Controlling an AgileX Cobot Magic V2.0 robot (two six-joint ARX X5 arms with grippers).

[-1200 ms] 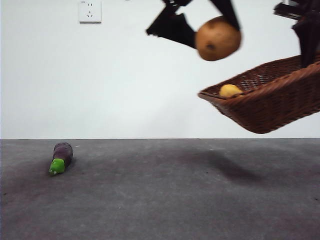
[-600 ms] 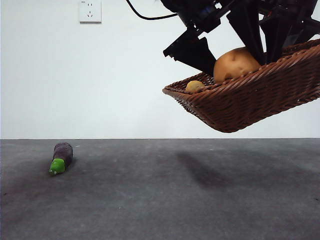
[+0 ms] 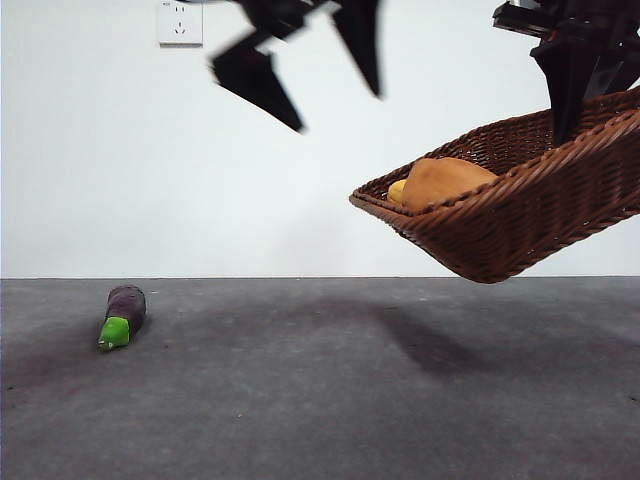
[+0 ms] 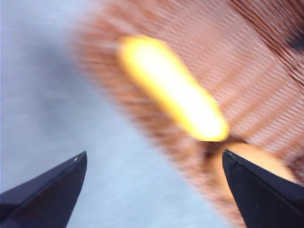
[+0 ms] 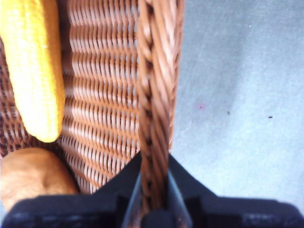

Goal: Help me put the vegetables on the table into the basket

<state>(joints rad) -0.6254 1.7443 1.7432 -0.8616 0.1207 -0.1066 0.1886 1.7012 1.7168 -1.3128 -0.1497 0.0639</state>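
The basket hangs tilted in the air at the right, with my right gripper shut on its braided rim. Inside it lie the brown potato and the yellow corn; the right wrist view shows the corn above the potato. High to the left of the basket, my left gripper is open, empty and blurred. Its wrist view looks down on the corn and potato. The purple eggplant lies on the table at the far left.
A white wall socket sits high on the back wall. The basket casts a shadow on the grey table below it.
The potato left the left gripper and now rests in the basket. The left gripper opened and swung to the left. The basket shifted slightly.
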